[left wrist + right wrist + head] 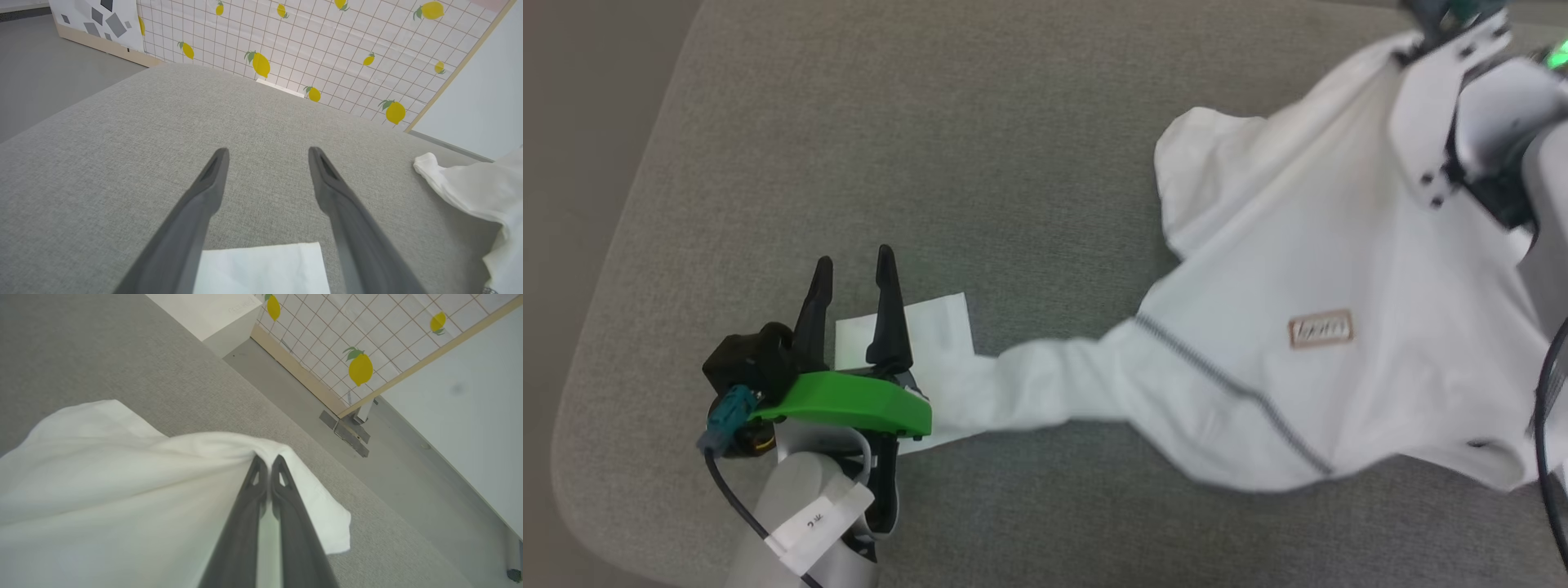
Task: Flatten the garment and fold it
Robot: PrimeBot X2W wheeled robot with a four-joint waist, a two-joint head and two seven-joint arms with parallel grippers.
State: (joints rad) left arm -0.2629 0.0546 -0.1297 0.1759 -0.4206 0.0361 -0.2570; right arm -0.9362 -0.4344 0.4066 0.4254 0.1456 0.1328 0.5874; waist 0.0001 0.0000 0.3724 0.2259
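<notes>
Left gripper (854, 256) at lower left, fingers (204, 196) spread apart, released, hovering over flat sleeve end (931, 327). Garment (1298, 245), white T-shirt, stretches from there rightward across grey fabric-covered bench (931, 122); dark zigzag seam (1233, 392) and small label patch (1321, 329) face up. Far right: right gripper (269, 457), fingers clenched on bunched fold of garment, lifting its edge off bench.

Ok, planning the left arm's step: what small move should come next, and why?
Probably lower the open left gripper and close on the sleeve end of the thin white T-shirt beneath it; the right gripper pinches the far edge, so both could stretch it flat.
</notes>
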